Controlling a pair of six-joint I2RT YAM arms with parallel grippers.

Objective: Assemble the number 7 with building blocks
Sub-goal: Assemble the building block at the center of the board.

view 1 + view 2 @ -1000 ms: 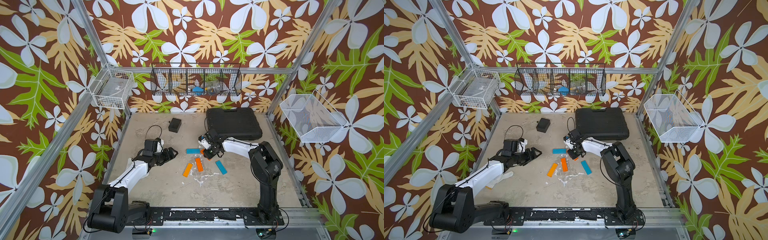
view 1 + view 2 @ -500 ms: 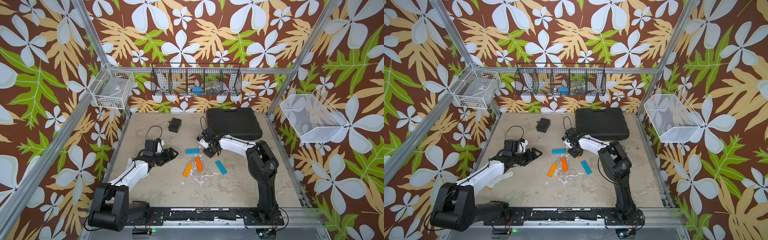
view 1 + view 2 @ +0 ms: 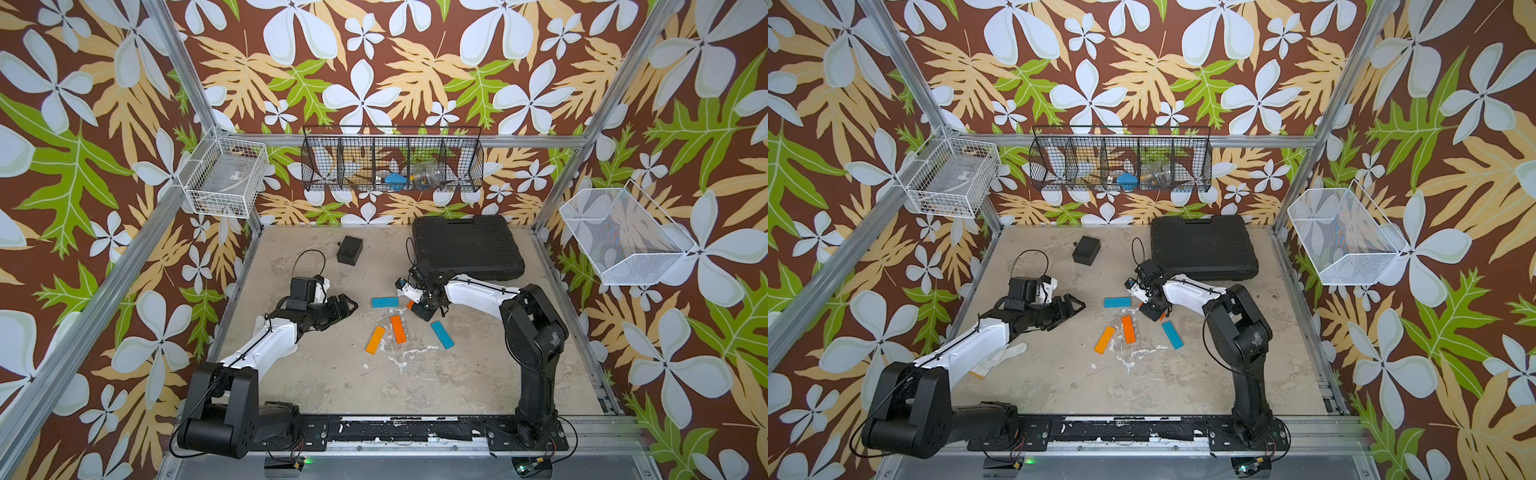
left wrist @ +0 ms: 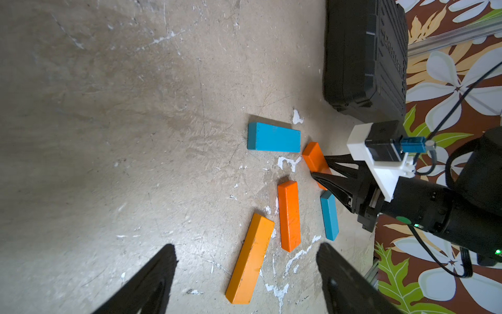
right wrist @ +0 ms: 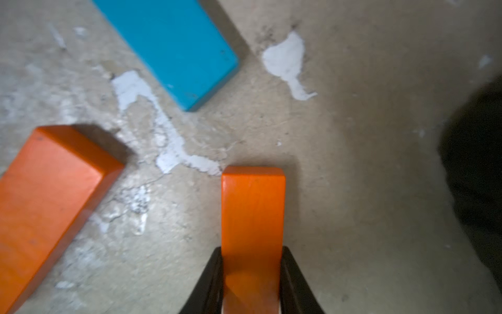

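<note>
My right gripper (image 5: 251, 252) is shut on the end of an orange building block (image 5: 253, 206), low over the table beside the right end of a blue block (image 3: 385, 302). In the left wrist view that held block (image 4: 313, 156) sticks out from the right gripper (image 4: 319, 168). An orange block (image 3: 397, 329), a lighter orange one (image 3: 375, 339) and a second blue one (image 3: 442, 334) lie loose in front. My left gripper (image 3: 351, 305) is open and empty, left of the blocks, its fingers (image 4: 334, 269) framing the lighter orange block (image 4: 250, 258) from a distance.
A large black case (image 3: 465, 245) lies at the back right, just behind the right arm. A small black box (image 3: 350, 250) sits at the back centre. Wire baskets hang on the walls above the table (image 3: 332, 386).
The right arm has shifted slightly while holding the orange block. The left arm and the loose blocks have not moved.
</note>
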